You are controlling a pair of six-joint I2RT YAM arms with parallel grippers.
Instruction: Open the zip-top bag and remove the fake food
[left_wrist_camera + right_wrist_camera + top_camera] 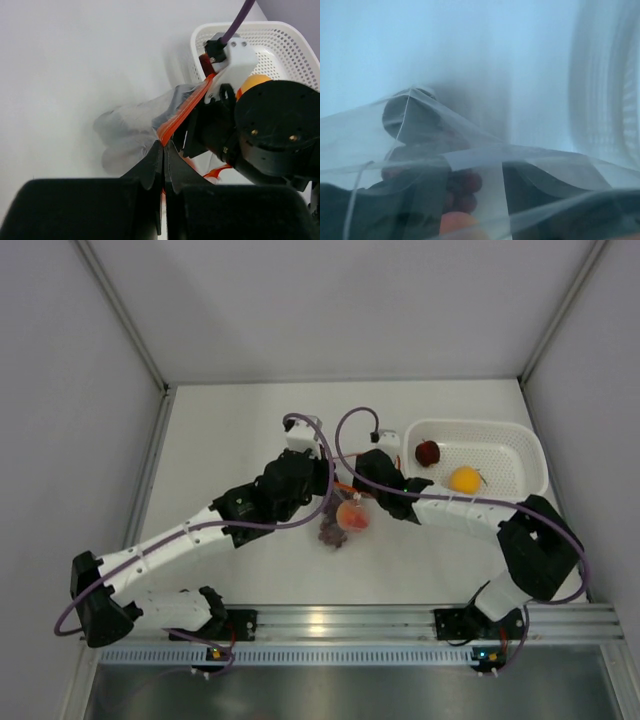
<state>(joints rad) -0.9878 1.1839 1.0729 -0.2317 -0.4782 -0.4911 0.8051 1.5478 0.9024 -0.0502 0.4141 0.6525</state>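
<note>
Red-orange zip strip (pixel 180 117) pinched tight in left fingers (pixel 150 167); right fingers (pixel 199 129) apart at the bag's film. Zip-top bag (pixel 345 510) held mid-bench (pixel 230 440), near basket (pixel 520 440), fake food (pixel 352 516) inside. Risk: slick film slipping free under pull, contents spilling.

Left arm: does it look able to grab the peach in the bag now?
Probably not. The left claw is shut on the red zip strip of the zip-top bag, and the peach sits inside the plastic. It would have to let go first.

Crinkly, glossy clear-plastic zip-top bag (pixel 131 126)
</note>
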